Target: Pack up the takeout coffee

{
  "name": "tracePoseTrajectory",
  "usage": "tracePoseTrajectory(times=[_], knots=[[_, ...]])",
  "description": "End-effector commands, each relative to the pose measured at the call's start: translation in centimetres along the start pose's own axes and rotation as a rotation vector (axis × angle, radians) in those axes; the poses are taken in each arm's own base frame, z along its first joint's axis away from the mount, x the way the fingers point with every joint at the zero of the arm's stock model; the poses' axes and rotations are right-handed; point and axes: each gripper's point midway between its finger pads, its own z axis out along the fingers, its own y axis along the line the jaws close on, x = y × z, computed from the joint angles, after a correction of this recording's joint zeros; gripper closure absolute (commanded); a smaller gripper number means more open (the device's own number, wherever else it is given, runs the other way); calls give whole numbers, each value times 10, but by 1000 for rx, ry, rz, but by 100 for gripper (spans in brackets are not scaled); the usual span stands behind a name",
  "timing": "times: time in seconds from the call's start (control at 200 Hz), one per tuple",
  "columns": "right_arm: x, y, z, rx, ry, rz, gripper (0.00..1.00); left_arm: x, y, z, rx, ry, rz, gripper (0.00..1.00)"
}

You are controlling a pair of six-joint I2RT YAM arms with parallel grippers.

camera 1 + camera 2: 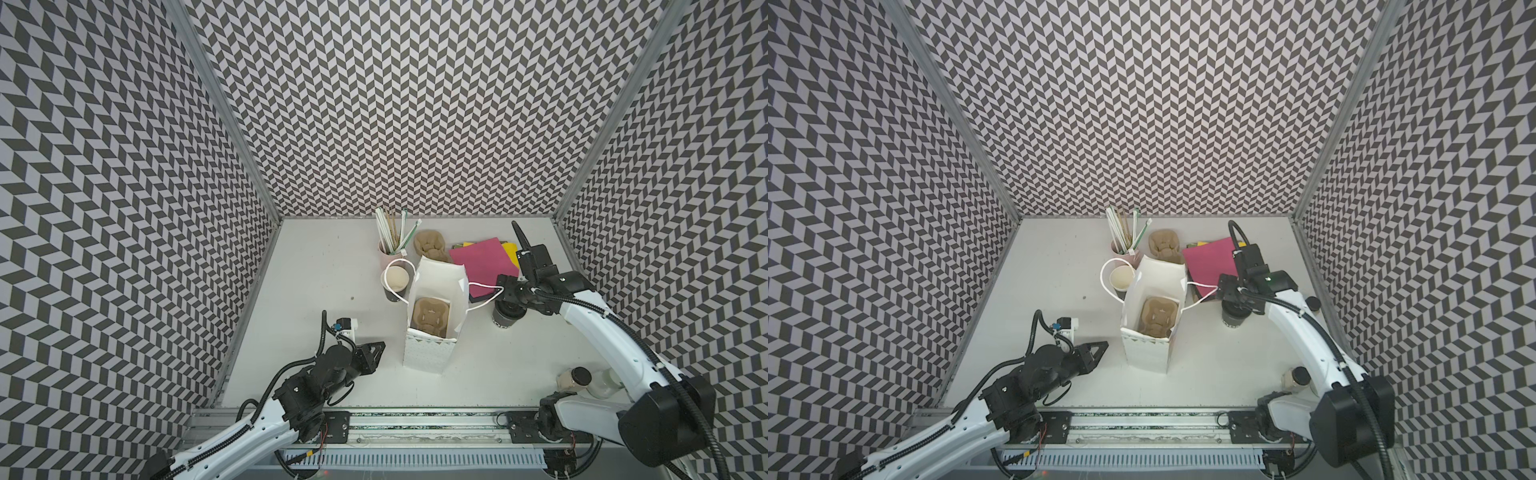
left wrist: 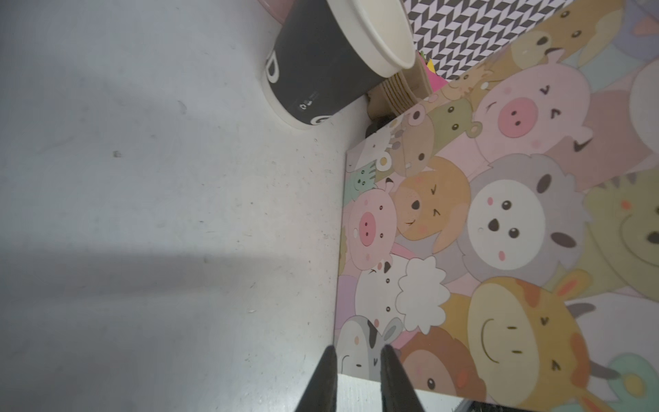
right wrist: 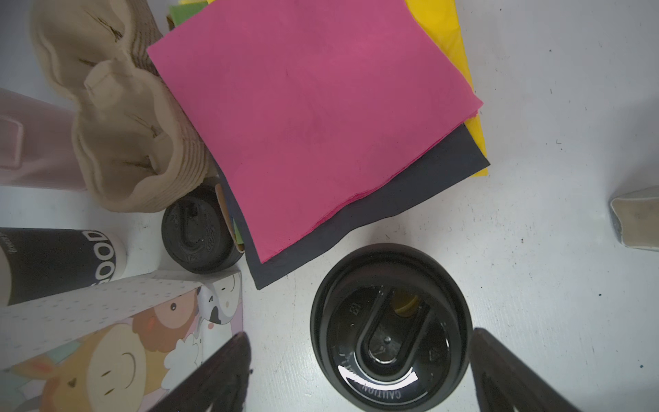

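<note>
Dark grey paper takeout coffee cup [image 3: 390,328] with a black domed plastic lid stands upright on the white table [image 1: 332,270]. In both top views it is to the right of the open white paper gift bag [image 1: 430,353], near a pink napkin stack [image 1: 484,262]. The right gripper [image 3: 360,335] hovers over the cup with its jaws wide, one finger on each side of the lid, not touching. The left gripper [image 2: 358,351], narrowly parted, holds nothing beside the bag.

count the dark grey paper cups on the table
2. One dark grey paper cup with a black domed lid stands under the open right gripper; a lidless one stands left of the white paper bag. A second black lid by the pink napkins may cap a third.
</note>
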Motion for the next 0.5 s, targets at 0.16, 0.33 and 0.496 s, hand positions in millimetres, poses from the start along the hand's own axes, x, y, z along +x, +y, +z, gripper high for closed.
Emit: tracePoseTrajectory(times=[0.16, 0.33, 0.496], knots=[[-7, -1, 8, 13, -25, 17, 7, 17, -39, 8, 198, 116, 3, 78], [-4, -8, 13, 55, -10, 18, 7, 16, -38, 7, 190, 116, -46, 79], [0, -9, 15, 45, -18, 25, 7, 24, -33, 7, 206, 141, -128, 79]])
